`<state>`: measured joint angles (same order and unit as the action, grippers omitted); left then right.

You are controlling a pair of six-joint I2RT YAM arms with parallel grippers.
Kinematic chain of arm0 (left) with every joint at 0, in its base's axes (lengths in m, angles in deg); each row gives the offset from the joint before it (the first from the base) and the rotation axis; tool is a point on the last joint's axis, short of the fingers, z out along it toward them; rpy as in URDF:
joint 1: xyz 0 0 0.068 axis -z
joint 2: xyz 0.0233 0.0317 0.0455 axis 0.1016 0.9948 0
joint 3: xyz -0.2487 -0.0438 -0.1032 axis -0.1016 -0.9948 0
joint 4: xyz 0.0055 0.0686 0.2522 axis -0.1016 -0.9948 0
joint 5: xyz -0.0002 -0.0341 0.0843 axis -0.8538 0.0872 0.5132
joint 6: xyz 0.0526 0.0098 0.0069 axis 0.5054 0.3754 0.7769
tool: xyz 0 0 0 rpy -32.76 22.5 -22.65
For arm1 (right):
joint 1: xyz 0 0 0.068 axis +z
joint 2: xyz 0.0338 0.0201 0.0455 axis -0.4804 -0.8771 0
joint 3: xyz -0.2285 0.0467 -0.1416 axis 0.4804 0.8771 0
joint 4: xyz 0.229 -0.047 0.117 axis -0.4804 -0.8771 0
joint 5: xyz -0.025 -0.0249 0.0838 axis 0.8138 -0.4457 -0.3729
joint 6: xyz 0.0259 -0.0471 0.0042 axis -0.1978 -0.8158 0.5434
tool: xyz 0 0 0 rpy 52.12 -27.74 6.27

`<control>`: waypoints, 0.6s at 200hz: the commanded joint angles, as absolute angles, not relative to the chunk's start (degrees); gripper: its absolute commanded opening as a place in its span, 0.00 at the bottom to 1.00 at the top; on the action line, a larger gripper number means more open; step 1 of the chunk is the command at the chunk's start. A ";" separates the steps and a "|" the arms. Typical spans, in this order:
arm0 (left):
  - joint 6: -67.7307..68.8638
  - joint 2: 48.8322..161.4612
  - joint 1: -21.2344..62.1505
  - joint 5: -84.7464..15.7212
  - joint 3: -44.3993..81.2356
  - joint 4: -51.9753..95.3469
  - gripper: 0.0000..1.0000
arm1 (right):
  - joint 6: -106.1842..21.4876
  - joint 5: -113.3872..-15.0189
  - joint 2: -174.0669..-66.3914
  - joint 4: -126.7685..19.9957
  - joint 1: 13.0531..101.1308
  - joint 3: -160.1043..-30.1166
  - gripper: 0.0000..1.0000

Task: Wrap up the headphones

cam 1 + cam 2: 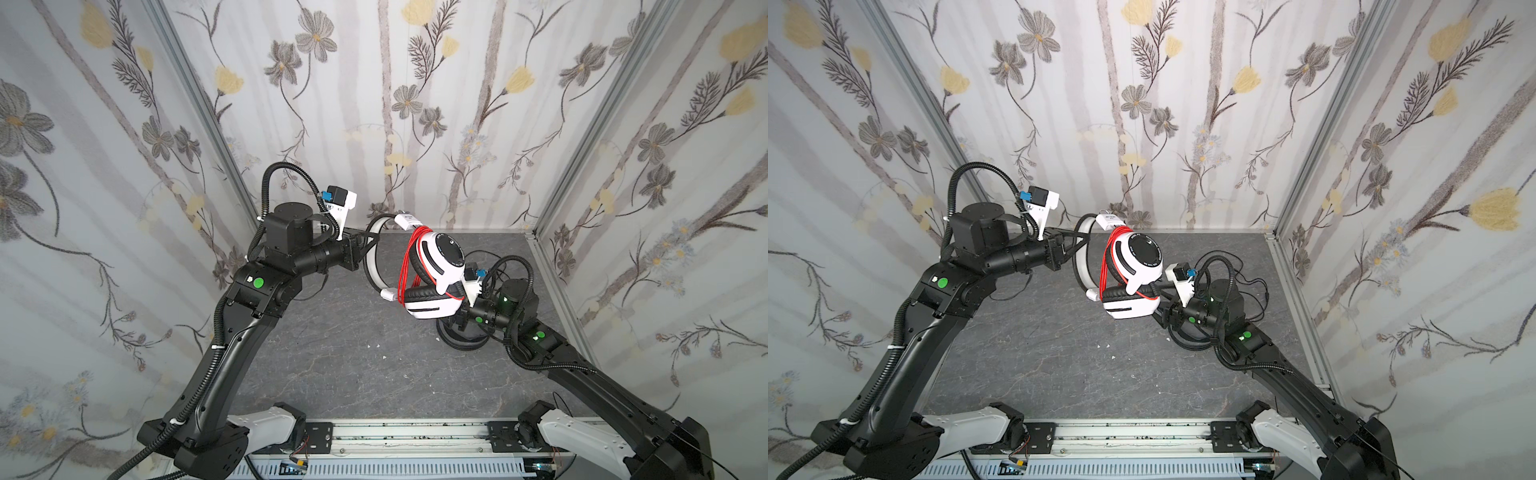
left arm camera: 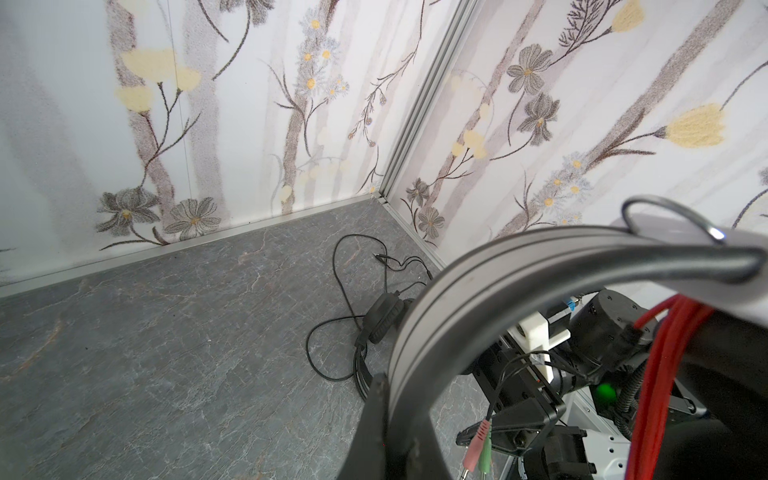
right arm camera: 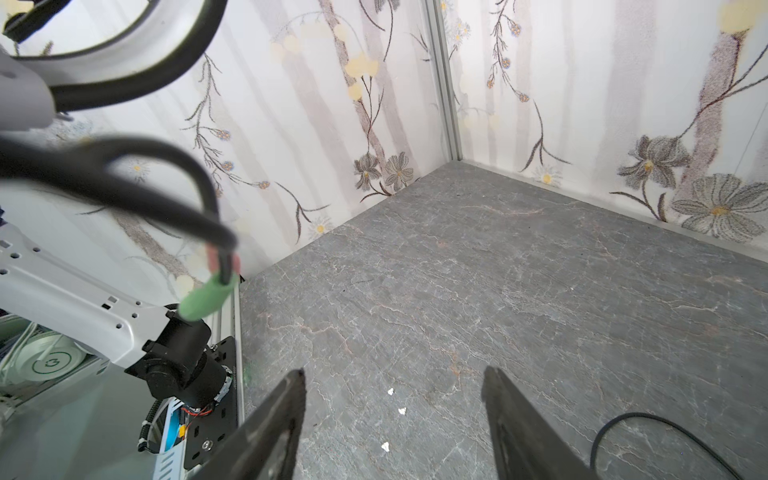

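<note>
Left gripper [image 1: 371, 241] clamped on white headset [image 1: 440, 257] headband, holding it clear of the table [image 1: 332, 353], likely so the red cord [image 1: 409, 266] loops hang around the cups. Right gripper [image 3: 393, 372] spread, empty, below it. Plugs [image 2: 478, 449] dangle loose. Black headset [image 2: 384, 320] unwrapped near table's right edge.
</note>
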<state>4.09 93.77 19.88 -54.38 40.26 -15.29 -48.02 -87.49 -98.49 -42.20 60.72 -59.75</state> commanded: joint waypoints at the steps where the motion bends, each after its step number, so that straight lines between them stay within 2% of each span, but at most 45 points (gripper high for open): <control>1: 1.90 93.27 19.74 -55.90 40.46 -10.47 0.00 | -45.05 -89.85 -98.52 -37.24 60.63 -59.09 0.69; 120: 1.18 93.05 19.74 -56.23 40.46 -9.79 0.00 | -41.43 -93.79 -99.89 -32.43 60.40 -59.94 0.70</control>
<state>3.61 93.44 19.84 -54.55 40.24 -14.92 -43.03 -92.39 -99.19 -36.48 60.41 -59.40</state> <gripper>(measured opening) 0.059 0.701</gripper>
